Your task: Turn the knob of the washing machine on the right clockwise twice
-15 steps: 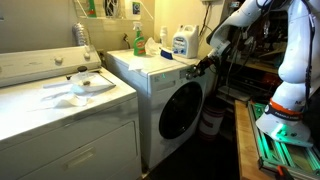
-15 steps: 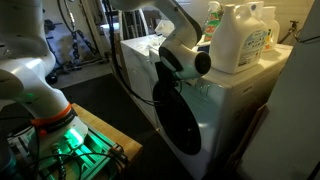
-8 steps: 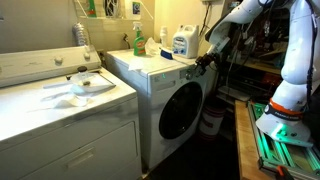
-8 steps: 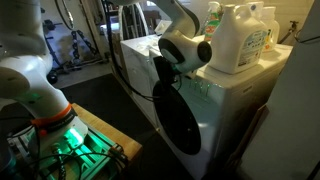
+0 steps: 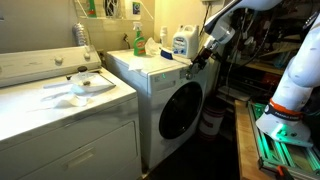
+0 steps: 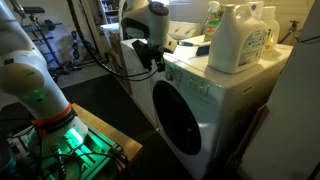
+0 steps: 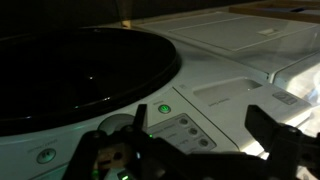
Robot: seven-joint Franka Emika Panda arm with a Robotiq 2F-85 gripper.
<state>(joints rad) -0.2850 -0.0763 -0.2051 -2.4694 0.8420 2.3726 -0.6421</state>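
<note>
The white front-loading washing machine [image 5: 165,85] [image 6: 215,110] stands with its dark round door [image 5: 181,110] [image 6: 180,130] [image 7: 70,70] shut. In the wrist view its control strip shows a lit green button [image 7: 164,109] and a row of small buttons. The knob [image 7: 120,125] is a round dial beside them, partly hidden behind my left finger. My gripper [image 5: 198,62] [image 6: 150,55] [image 7: 185,150] is open, a short way off the strip's front corner, touching nothing. In both exterior views the knob is too small to make out.
A wider appliance [image 5: 70,115] stands beside the machine with a cloth on its top. Detergent jugs [image 5: 181,42] [image 6: 240,40] sit on the front-loader's top. A bucket [image 5: 211,122] is on the floor near the door. The robot base [image 5: 285,125] [image 6: 45,135] glows green.
The gripper was partly open at the control strip a second ago. It has since opened fully and drawn back from the machine's front, and the arm has lifted away.
</note>
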